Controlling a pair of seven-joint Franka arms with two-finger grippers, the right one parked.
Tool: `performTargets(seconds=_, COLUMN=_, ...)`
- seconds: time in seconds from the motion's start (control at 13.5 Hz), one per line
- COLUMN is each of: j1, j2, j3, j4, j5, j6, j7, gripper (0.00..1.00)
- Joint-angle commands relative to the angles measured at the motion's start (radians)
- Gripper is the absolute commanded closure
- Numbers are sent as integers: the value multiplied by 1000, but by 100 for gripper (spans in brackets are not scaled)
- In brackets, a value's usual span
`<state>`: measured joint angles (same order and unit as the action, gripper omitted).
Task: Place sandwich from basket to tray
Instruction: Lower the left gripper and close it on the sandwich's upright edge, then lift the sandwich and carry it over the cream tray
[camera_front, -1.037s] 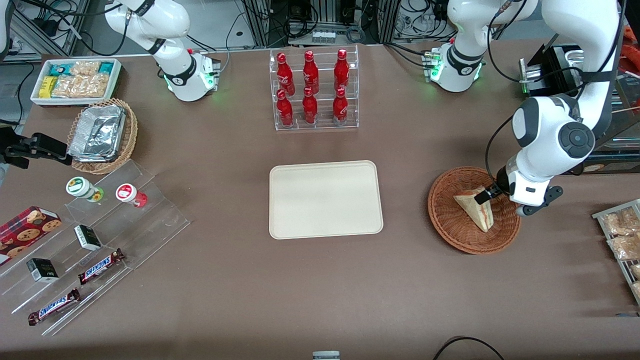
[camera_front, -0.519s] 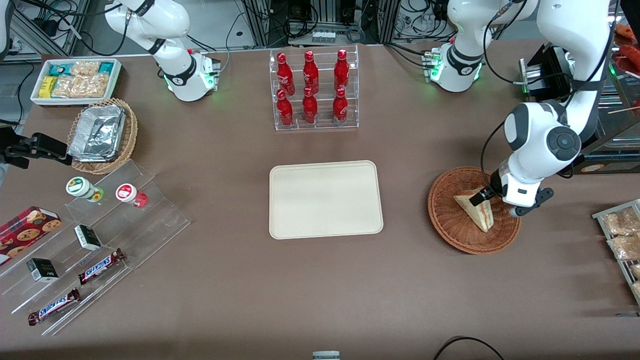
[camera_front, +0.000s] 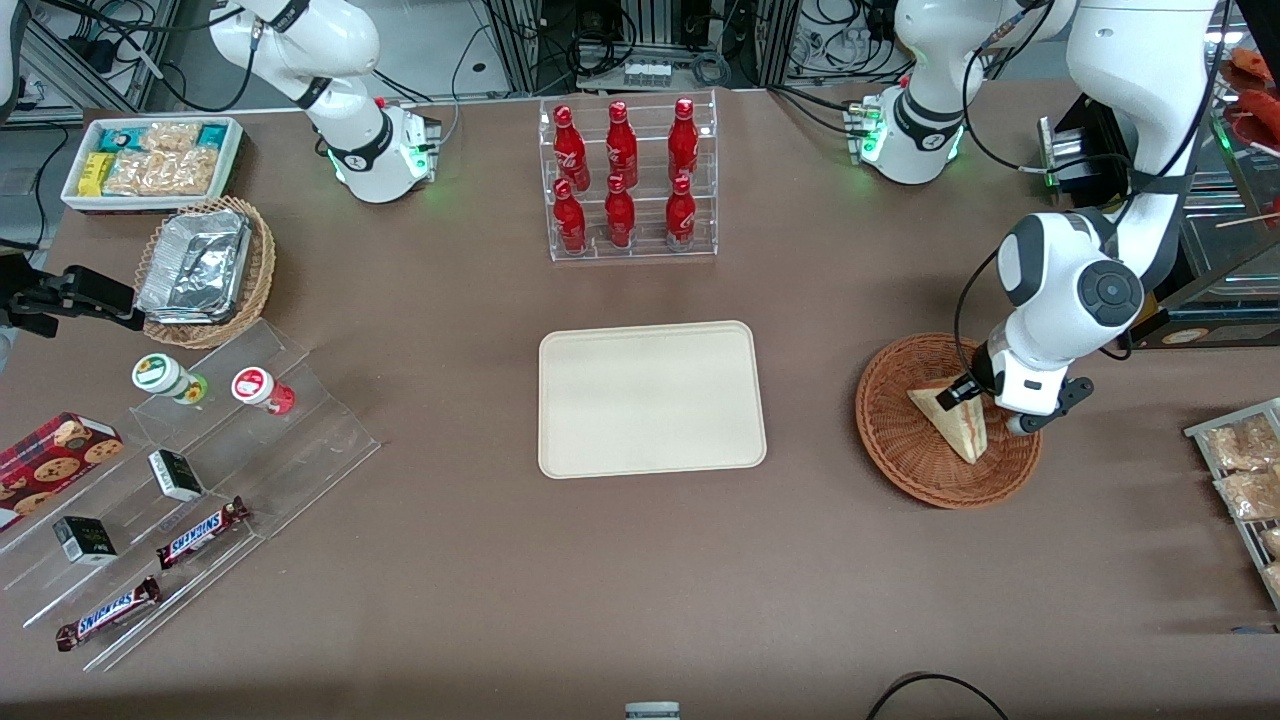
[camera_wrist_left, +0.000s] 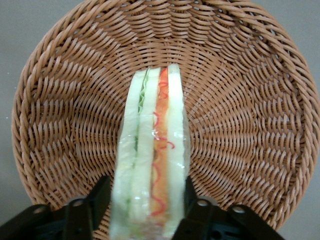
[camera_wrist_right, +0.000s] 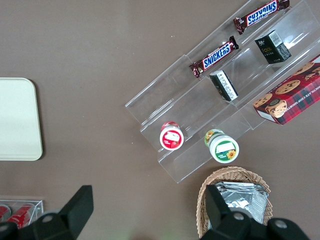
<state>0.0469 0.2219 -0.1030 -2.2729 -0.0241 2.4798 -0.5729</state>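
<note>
The sandwich (camera_front: 955, 425), a white bread wedge with red-orange and green filling, lies in the reddish-brown wicker basket (camera_front: 890, 420) toward the working arm's end of the table. My left gripper (camera_front: 962, 392) is low in the basket, with one black finger closing on each flat side of the sandwich. In the left wrist view the sandwich (camera_wrist_left: 155, 140) stands on edge between the fingers (camera_wrist_left: 100, 192), with the basket weave (camera_wrist_left: 250, 100) all around it. The cream-beige tray (camera_front: 650, 398) lies flat at the table's middle, with nothing on it.
A clear rack of red bottles (camera_front: 625, 180) stands farther from the front camera than the tray. A wire rack of snack bags (camera_front: 1245, 470) is beside the basket at the table edge. A tan basket with foil containers (camera_front: 205, 265) and acrylic shelves of snacks (camera_front: 190, 480) lie toward the parked arm's end.
The left arm's wrist and forearm have shifted a little toward the tray. The gripper has come down toward the sandwich, which has hardly moved in the basket.
</note>
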Motion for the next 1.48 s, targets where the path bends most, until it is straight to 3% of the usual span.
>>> performTargets(seconds=0.0, j1=5, j2=-13, j3=-9, j4=-13, j5=-8, j6=10, j7=-18, gripper=100)
performTargets(seconds=0.67, j1=-39, j2=-67, j3=-47, j4=139, j5=9, j6=-252, j7=-19, gripper=100)
performTargets(seconds=0.89, j1=-116, j2=-53, j3=-49, j4=228, j5=67, j6=-386, j7=-18, gripper=100)
performTargets(seconds=1.41, j1=-359, j2=2, j3=-53, j4=323, j5=58, j6=-412, j7=-30, gripper=100)
